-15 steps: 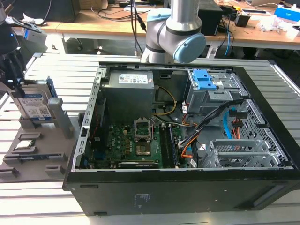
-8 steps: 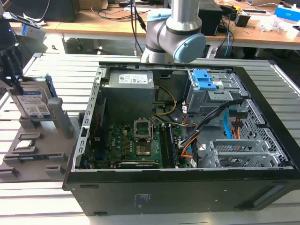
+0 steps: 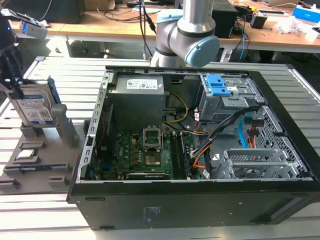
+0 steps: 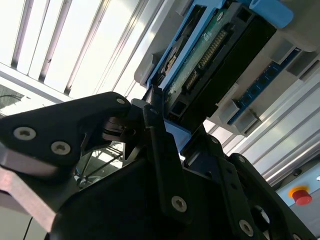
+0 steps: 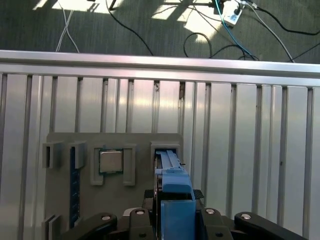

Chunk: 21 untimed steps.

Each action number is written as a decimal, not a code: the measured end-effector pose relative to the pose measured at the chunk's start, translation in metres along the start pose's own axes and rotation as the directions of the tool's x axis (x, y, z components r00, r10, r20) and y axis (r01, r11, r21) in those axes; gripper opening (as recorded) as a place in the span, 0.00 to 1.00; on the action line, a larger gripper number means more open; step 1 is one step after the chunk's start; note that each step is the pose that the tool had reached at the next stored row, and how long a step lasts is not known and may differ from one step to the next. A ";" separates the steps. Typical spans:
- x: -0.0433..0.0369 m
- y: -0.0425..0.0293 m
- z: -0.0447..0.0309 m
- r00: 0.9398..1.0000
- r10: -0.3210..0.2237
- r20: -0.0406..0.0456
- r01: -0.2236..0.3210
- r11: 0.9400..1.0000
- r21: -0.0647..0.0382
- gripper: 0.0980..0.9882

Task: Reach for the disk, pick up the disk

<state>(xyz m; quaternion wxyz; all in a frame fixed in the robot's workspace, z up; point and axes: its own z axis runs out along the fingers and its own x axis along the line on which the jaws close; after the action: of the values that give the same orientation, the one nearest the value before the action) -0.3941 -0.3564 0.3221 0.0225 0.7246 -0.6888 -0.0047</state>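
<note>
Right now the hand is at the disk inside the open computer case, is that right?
No. In the exterior view the disk stands outside the case, upright at the gray holder; the hand is at it.

Desk point(image 3: 70, 82) is a slatted silver metal top, with ribs running side to side in the exterior view. Two things sit straight on it. A gray parts tray point(image 3: 52, 152) is at the lower left of the frame. Right beside it, a big open black PC case point(image 3: 190, 205) takes up the middle and right.
</note>
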 end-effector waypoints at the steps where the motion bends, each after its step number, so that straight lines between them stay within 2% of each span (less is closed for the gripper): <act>1: 0.0000 0.0000 -0.0011 1.000 0.000 0.000 0.000 1.000 0.000 0.30; 8: 0.0002 0.0000 -0.0071 1.000 0.000 0.000 0.000 1.000 0.000 0.30; 21: 0.0006 0.0005 -0.0241 1.000 0.000 0.000 0.000 1.000 0.000 0.30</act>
<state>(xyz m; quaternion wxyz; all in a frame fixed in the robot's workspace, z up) -0.3936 -0.3564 0.3462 0.0225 0.7246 -0.6888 -0.0048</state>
